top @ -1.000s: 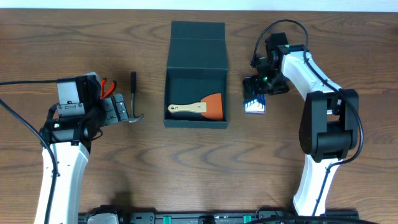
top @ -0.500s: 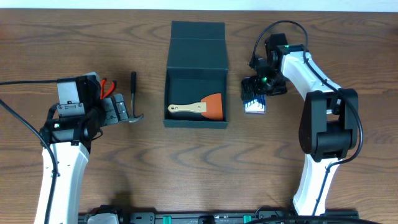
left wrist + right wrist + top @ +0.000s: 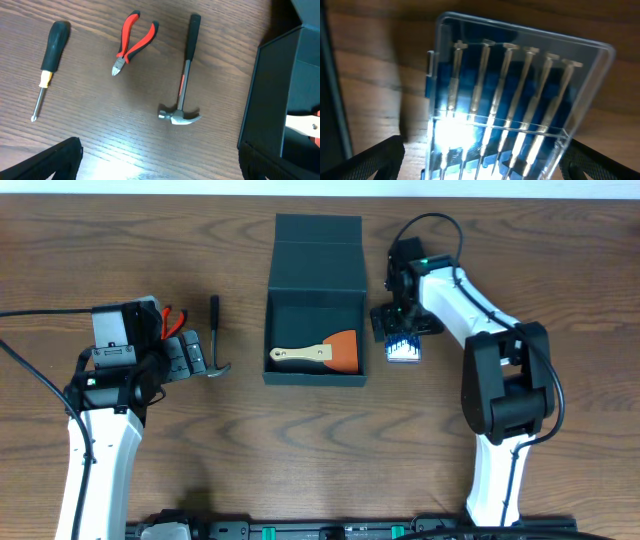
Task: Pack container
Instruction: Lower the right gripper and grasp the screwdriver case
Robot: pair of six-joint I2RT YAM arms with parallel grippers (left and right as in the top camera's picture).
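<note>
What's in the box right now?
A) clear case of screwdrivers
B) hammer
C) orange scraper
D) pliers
C: the scraper lies inside the box. The hammer, pliers and clear case all lie on the table outside it.
</note>
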